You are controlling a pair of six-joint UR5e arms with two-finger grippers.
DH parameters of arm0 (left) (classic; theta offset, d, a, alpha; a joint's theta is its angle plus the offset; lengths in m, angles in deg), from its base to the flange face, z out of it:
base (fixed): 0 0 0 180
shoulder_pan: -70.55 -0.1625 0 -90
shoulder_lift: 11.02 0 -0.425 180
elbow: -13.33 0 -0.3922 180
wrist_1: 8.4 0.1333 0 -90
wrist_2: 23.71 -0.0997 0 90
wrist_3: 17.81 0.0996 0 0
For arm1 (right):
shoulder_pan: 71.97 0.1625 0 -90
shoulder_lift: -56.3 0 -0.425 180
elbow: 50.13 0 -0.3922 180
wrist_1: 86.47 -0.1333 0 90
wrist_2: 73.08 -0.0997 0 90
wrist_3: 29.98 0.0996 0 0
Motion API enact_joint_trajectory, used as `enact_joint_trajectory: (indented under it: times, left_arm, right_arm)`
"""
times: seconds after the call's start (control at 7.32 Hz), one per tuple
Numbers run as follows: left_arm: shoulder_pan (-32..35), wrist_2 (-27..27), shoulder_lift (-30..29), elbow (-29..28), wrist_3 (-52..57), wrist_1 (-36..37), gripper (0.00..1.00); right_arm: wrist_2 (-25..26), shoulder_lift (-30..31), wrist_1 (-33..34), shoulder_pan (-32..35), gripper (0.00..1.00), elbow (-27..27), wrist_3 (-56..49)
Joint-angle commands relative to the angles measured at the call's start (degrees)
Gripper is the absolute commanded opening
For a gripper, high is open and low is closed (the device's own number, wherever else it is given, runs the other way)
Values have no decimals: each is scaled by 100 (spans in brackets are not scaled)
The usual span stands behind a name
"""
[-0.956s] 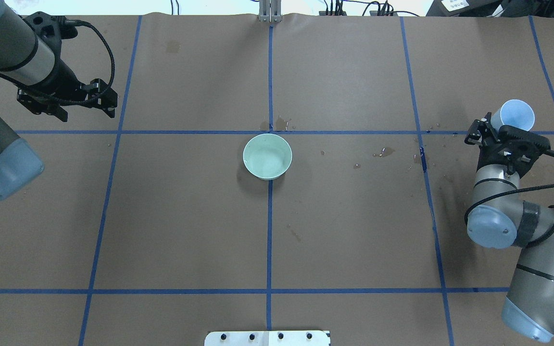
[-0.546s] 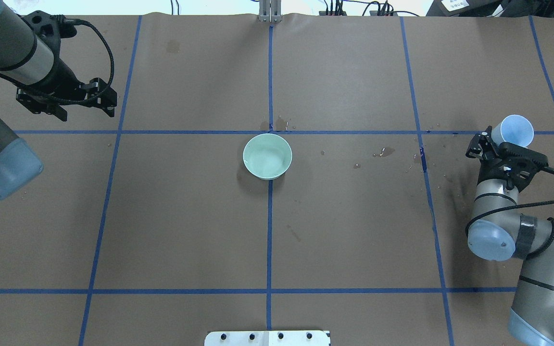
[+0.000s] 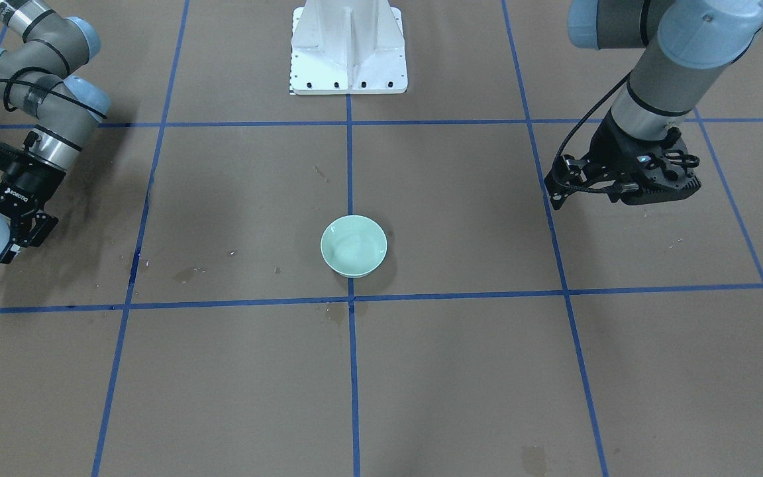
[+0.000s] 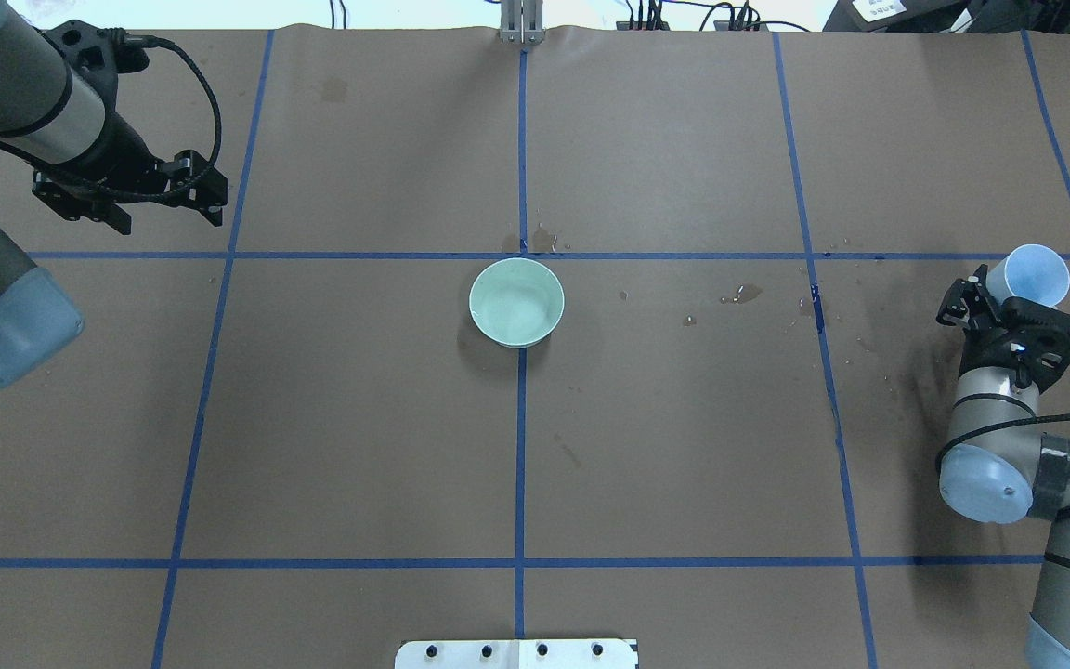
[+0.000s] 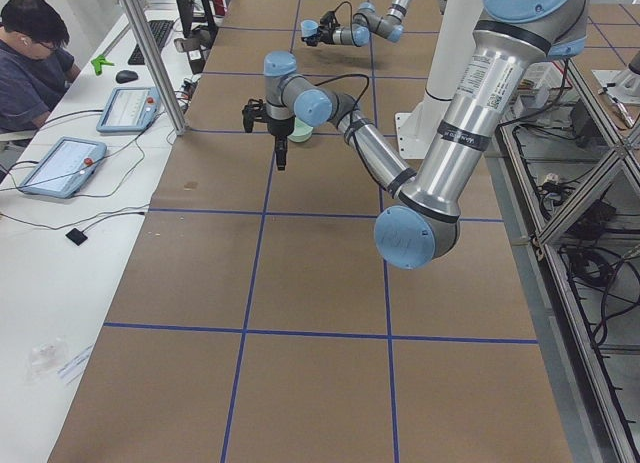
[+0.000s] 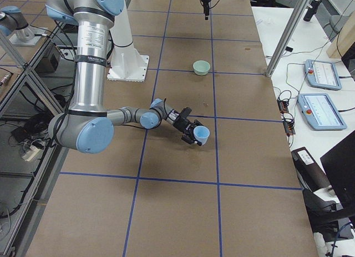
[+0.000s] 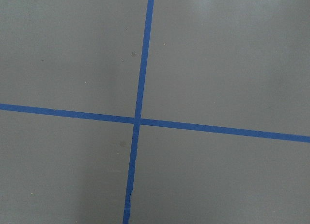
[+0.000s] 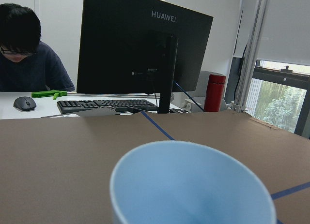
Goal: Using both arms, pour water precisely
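Your right gripper [image 4: 998,299] is pinched on the light-blue cup [image 4: 1028,274]. It holds the cup low at the table's right edge, about upright, with its mouth facing up. In the right wrist view the cup's inside looks dry, but its bottom is cut off, so a last drop may remain.

Your left gripper [image 4: 210,197] hangs above the tape grid on the far left side and carries nothing. Its fingers are spread.

The mint-green bowl [image 4: 516,302] sits on the centre line, well apart from both grippers. The water [image 4: 518,314] seems to be in it, showing only as a faint sheen. Dark wet spots [image 4: 741,295] mark the brown paper [image 4: 358,418] between bowl and cup.

By that, the pour looks made and you are at the put-away step. Next, keep the cup upright, lower it flat onto the paper, then release and lift straight up so the fingers do not tip it.
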Motion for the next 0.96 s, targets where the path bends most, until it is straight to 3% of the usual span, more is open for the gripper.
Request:
enact_joint_trajectory:
  times: [0.0, 0.27, 0.82]
  left_arm:
    - [0, 0, 9, 0, 8, 0, 100]
    - [-9, 0, 0, -8, 8, 0, 100]
    - [-9, 0, 9, -8, 8, 0, 100]
  right_arm:
    - [3, -59, -7, -93, 0, 6, 31]
    - [-6, -418, 1, -102, 0, -107, -13]
    - [20, -192, -7, -128, 0, -223, 170]
